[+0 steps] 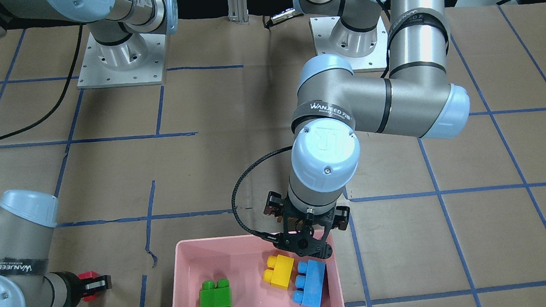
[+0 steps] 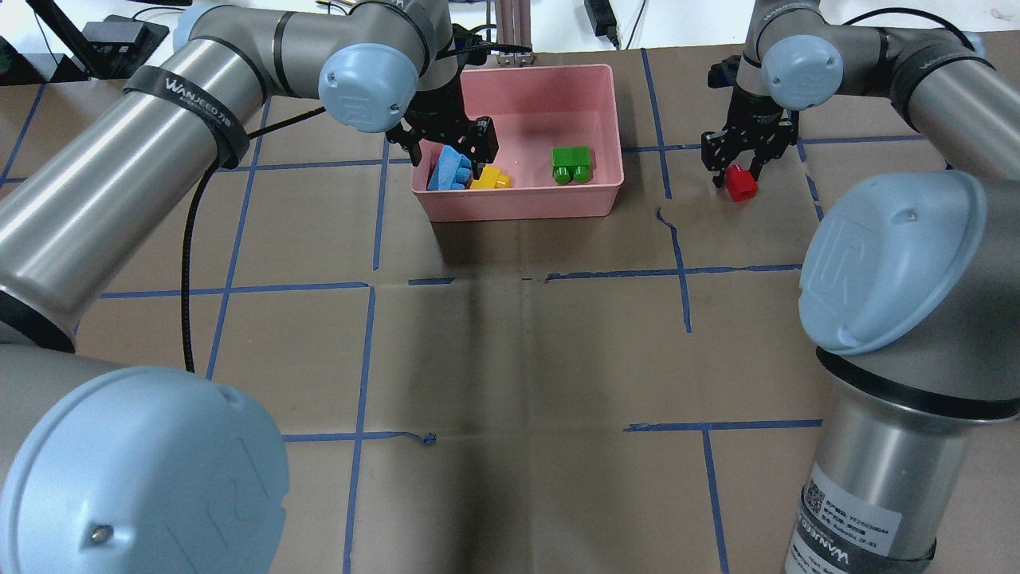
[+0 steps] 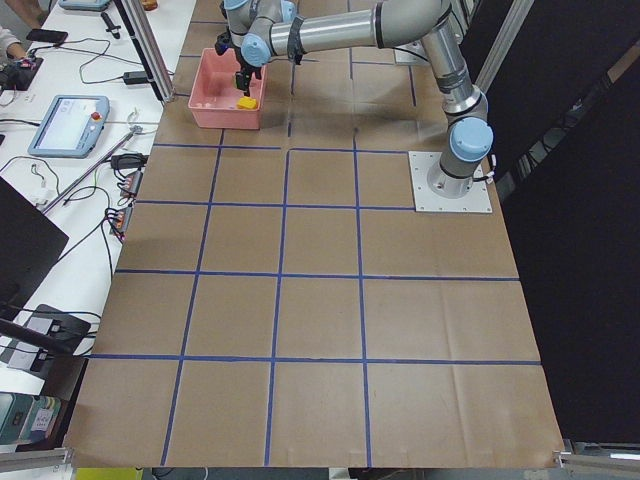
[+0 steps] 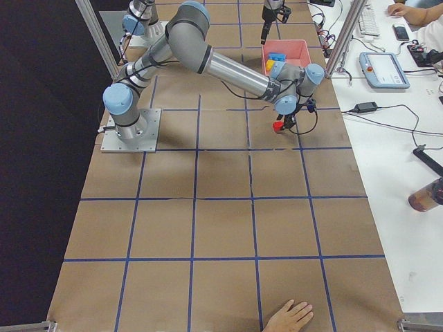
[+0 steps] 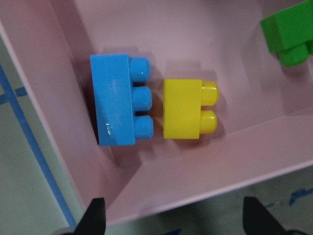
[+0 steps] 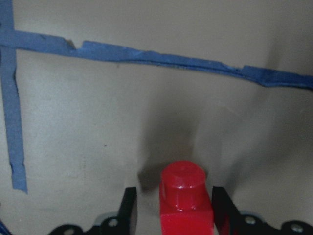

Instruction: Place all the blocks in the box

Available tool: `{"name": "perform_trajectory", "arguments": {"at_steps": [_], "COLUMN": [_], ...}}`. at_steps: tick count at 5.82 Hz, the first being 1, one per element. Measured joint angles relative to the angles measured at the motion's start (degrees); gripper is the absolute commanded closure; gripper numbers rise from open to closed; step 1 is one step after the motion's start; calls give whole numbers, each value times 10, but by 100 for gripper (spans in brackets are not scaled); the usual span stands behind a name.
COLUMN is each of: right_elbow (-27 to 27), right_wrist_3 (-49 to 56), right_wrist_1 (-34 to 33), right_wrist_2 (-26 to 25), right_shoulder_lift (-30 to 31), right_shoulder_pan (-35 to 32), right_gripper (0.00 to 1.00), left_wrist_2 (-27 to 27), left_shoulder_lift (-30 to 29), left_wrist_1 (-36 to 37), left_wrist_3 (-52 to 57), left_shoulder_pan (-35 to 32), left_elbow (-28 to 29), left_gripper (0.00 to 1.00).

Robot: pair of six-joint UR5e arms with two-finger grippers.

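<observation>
The pink box holds the green block, the yellow block and the light blue block. The blue and yellow blocks lie side by side in one corner, as the left wrist view shows. My left gripper hangs open and empty just above them. The small red block stands on the table to the right of the box. My right gripper is down over it, one finger on each side. In the right wrist view the red block shows a gap to one finger.
The table is brown paper with a grid of blue tape lines. Both arm bases stand at the robot's side. A person's hand rests at the table's near end in the exterior right view.
</observation>
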State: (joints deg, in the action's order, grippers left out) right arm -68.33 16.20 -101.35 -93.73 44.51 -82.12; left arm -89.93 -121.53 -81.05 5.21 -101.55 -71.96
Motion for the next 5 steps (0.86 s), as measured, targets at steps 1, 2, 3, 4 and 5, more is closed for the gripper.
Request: {"name": "perform_trajectory", "arguments": {"at_steps": [1, 2, 3, 4, 5], "right_elbow": [-1, 4, 18, 41, 68], "right_wrist_3": [0, 0, -3, -9, -27], "right_wrist_1": [0, -1, -1, 7, 30], "right_wrist_2": [-1, -1, 1, 3, 7], "right_shoulder_lift": [1, 5, 15, 33, 54], "right_shoulder_pan": [0, 0, 0, 0, -4], "right_gripper": [91, 91, 91, 91, 91], "left_wrist_2": [0, 0, -1, -2, -4], "left_shoulder_lift": [24, 49, 76, 107, 135], "left_wrist_1": [-45, -83, -118, -153, -178], "left_wrist_3": [-4, -5, -5, -4, -1], "left_shoulder_pan": [10, 23, 39, 57, 74], "left_elbow": [0, 0, 0, 0, 0], "left_gripper": [1, 1, 1, 1, 1]}}
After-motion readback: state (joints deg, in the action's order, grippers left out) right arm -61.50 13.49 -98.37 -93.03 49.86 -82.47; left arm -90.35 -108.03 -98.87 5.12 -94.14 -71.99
